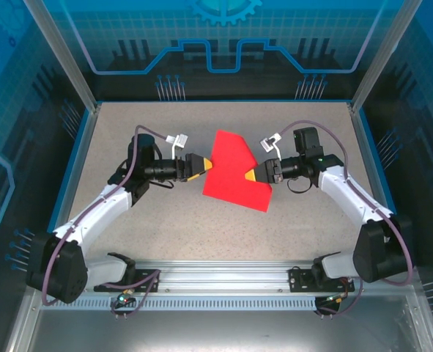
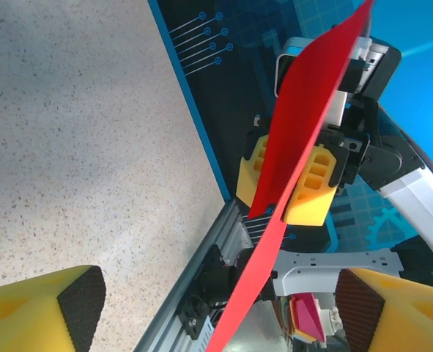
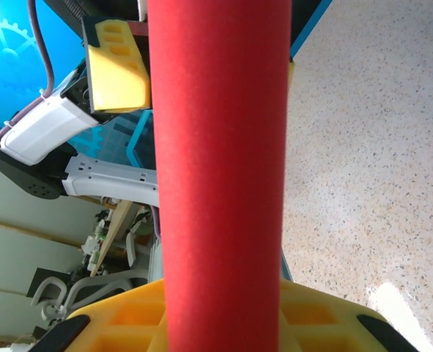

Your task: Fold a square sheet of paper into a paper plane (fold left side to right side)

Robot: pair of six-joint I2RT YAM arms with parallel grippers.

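The red sheet of paper [image 1: 234, 172] hangs above the table between both grippers, folded into a notched shape. My right gripper [image 1: 253, 174] is shut on its right edge; in the right wrist view the paper [image 3: 220, 169] rises as a broad red band out of that gripper [image 3: 223, 326]. In the left wrist view the paper [image 2: 275, 235] runs edge-on as a thin red strip between my left gripper's [image 2: 220, 315] wide-apart yellow fingers [image 2: 47, 308], touching neither. My left gripper [image 1: 201, 167] stands open at the paper's left edge. The right gripper [image 2: 293, 183] pinches the paper beyond.
The speckled table [image 1: 179, 213] has blue raised edges [image 1: 77, 161] and a metal rail [image 1: 223, 275] along its near side. A stack of coloured paper [image 2: 308, 315] lies beyond the rail. Frame posts [image 1: 58, 51] stand at the back corners.
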